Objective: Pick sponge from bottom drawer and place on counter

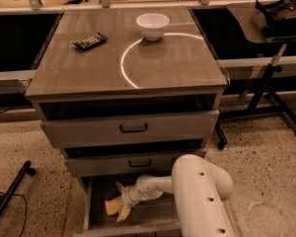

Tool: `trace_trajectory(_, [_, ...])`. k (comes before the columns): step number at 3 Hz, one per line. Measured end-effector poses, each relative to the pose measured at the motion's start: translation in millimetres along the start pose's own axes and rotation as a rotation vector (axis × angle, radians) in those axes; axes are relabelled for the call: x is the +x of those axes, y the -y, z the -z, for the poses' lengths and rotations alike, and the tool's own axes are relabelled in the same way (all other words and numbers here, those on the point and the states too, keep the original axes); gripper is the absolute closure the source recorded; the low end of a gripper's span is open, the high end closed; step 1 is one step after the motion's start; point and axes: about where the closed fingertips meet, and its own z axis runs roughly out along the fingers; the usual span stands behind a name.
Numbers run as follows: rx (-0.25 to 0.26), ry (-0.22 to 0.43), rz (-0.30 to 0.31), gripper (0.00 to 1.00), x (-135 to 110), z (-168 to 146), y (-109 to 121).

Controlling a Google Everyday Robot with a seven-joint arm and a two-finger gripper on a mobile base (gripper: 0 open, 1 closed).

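The pale-yellow sponge lies in the open bottom drawer, towards its left side. My gripper is reached down into that drawer on the white arm, right at the sponge. Its fingers look spread, one above the sponge and one below it, so the gripper is open with the sponge partly between them. The glossy grey-brown counter tops the cabinet and shows a bright curved reflection.
A white bowl and a dark flat wrapped bar sit on the counter. Two upper drawers with black handles stand slightly open above the gripper. A side table with black legs is at the right. A black leg and cable lie on the floor at left.
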Motion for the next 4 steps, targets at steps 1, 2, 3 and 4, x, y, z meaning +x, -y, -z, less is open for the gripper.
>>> trace_trajectory(1, [-0.017,-0.013,-0.014,0.0,5.5,-13.4,-3.1])
trace_trajectory(2, [-0.03,-0.028,-0.018,0.18,10.5,-24.2,-5.0])
trace_trajectory(3, [-0.033,-0.036,-0.02,0.41,12.7,-27.2,-4.9])
trace_trajectory(4, [-0.021,-0.029,-0.01,0.64,8.2,-15.9,-4.5])
